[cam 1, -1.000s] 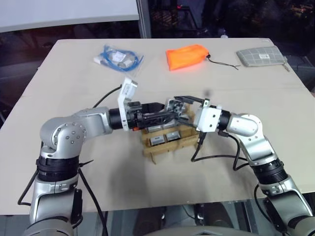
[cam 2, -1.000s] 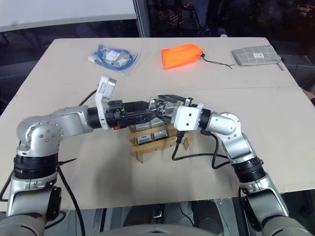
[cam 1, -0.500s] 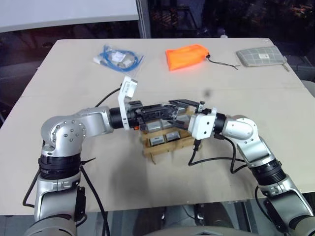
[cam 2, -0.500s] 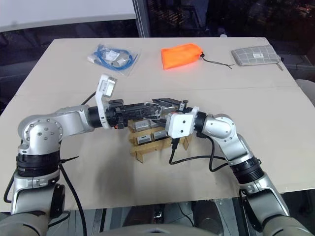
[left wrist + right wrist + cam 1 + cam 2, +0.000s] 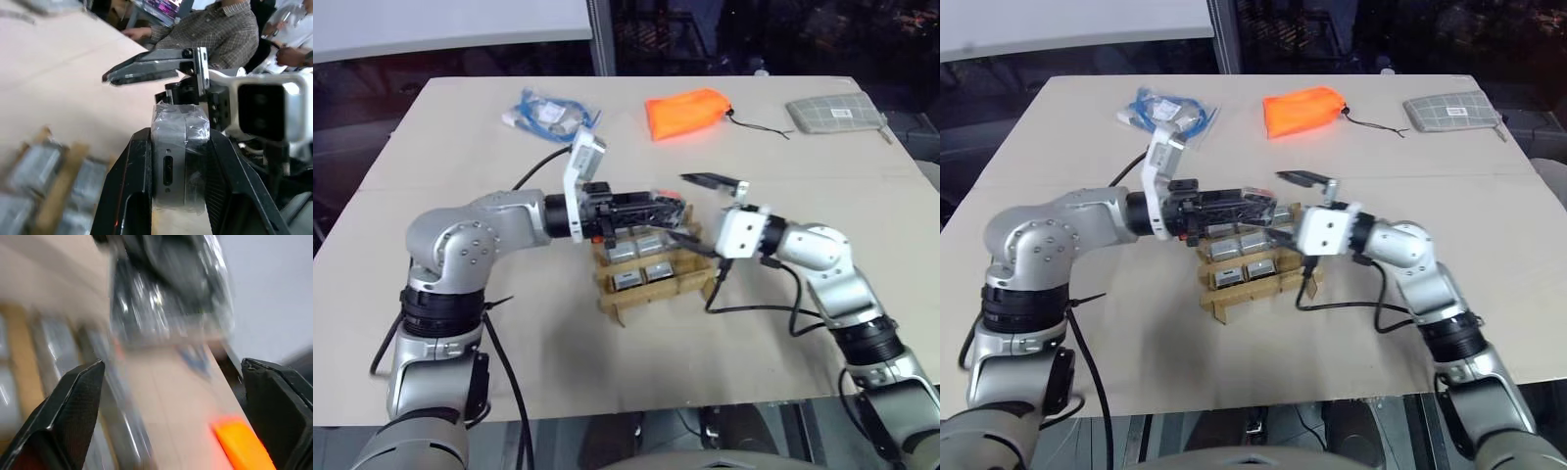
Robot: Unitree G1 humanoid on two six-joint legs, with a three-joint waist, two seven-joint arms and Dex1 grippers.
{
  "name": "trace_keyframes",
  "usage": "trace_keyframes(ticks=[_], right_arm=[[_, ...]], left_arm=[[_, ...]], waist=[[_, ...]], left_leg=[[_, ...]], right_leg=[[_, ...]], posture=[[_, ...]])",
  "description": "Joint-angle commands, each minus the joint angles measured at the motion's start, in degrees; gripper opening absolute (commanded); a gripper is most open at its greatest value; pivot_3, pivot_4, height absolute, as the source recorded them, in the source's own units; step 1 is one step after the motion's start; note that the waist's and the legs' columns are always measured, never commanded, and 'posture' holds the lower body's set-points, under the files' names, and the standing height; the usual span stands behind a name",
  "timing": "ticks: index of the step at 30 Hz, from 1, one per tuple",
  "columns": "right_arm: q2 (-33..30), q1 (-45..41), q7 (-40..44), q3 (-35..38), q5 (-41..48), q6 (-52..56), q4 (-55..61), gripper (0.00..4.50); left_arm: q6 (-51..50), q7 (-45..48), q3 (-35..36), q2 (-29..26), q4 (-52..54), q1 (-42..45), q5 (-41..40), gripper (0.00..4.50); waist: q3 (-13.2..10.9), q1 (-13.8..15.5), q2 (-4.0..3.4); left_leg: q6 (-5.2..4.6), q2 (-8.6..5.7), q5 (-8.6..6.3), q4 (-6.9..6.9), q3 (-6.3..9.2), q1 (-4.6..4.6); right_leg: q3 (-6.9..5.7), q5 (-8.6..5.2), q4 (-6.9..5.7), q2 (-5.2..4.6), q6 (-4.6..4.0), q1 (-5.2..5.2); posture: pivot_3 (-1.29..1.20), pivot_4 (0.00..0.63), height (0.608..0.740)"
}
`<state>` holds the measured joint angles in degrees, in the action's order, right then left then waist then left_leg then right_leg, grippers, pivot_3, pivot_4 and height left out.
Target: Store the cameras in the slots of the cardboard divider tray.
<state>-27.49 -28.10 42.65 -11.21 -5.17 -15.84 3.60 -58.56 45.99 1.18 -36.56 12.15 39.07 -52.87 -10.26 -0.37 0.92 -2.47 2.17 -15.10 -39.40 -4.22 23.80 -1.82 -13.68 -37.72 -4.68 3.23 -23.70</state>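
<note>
A silver-grey camera [image 5: 178, 152] wrapped in clear film is clamped between the black fingers of my left gripper [image 5: 671, 209], which is shut on it just above the back of the cardboard divider tray [image 5: 651, 294]. My right gripper [image 5: 1275, 204] faces it from the right, open wide. One finger [image 5: 710, 181] passes above the held camera and the other below, and neither touches it. In the right wrist view the camera [image 5: 166, 289] shows blurred ahead of the spread fingers [image 5: 73, 416]. Several cameras [image 5: 625, 281] sit in the tray's slots.
At the table's far side lie a clear bag with a blue cable [image 5: 546, 113], an orange drawstring bag [image 5: 685, 111] and a grey checked pouch [image 5: 832, 111]. Seated people [image 5: 230, 29] show beyond the table in the left wrist view.
The camera passed from my right gripper to my left. The left shut on it, then the right opened and began to draw back to the right. The left hand rose slightly with the camera.
</note>
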Motion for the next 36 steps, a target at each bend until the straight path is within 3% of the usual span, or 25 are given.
trace_keyframes(ticks=[1,6,9,12,19,24,36], right_arm=[[-3.13,2.9,-3.36,6.16,0.33,1.26,1.17,4.45],[-7.06,7.86,-4.73,15.66,6.86,8.76,3.04,4.45],[-9.73,11.62,0.5,21.12,21.68,24.18,10.88,4.45],[-16.31,17.39,7.35,24.8,35.14,39.08,18.78,4.45],[-28.18,25.72,15.93,31.81,52.23,56.59,26.03,4.45],[-30.52,27.03,16.37,34.07,58.44,61.05,30.01,4.45],[-28.71,29.86,17.14,36.88,58.68,58.4,30.86,4.45]], left_arm=[[8.58,1.2,-2.63,2.0,4.33,-1.23,5.75,0.78],[12.29,-3.35,-2.57,7.25,9.8,-7.95,7.39,0.78],[16.66,-4.04,-4.0,8.07,12.71,-13.0,11.48,0.78],[21.42,-3.98,-5.36,8.64,13.81,-16.67,15.36,0.78],[32.55,-2.67,-7.09,10.8,10.3,-20.17,22.73,0.78],[37.08,-0.42,-10.02,11.84,9.63,-23.5,25.58,0.78],[50.31,0.02,-13.09,17.02,-0.97,-24.41,34.21,0.78]], waist=[[0.0,-0.01,0.0],[0.0,0.0,0.0],[0.01,-0.19,-0.04],[0.02,-0.03,-0.05],[0.05,0.7,-0.07],[0.05,1.02,-0.05],[0.1,1.37,0.05]], left_leg=[[0.0,0.0,0.0,0.01,0.0,0.0],[0.0,0.03,0.0,0.08,-0.03,0.0],[0.0,0.05,0.0,0.08,-0.02,-0.04],[-0.01,0.08,0.0,0.11,-0.02,-0.04],[-0.32,0.02,-0.18,0.04,0.0,-0.07],[-0.32,0.04,-0.18,0.03,0.03,-0.06],[-0.34,0.0,-0.19,-0.02,0.07,-0.01]], right_leg=[[0.0,0.0,0.0,0.0,0.0,0.0],[0.04,0.0,0.07,0.0,0.0,0.0],[0.06,0.0,0.03,0.01,0.0,0.0],[0.07,0.0,0.04,0.01,-0.01,0.01],[0.06,0.0,0.05,-0.03,-0.01,0.07],[0.05,0.0,0.06,0.01,-0.01,0.07],[0.0,0.0,0.07,0.0,0.0,0.08]], posture=[[0.0,0.15,0.74],[0.0,0.15,0.74],[0.0,0.15,0.74],[0.0,0.15,0.74],[0.0,0.15,0.74],[0.0,0.15,0.74],[0.0,0.15,0.74]])
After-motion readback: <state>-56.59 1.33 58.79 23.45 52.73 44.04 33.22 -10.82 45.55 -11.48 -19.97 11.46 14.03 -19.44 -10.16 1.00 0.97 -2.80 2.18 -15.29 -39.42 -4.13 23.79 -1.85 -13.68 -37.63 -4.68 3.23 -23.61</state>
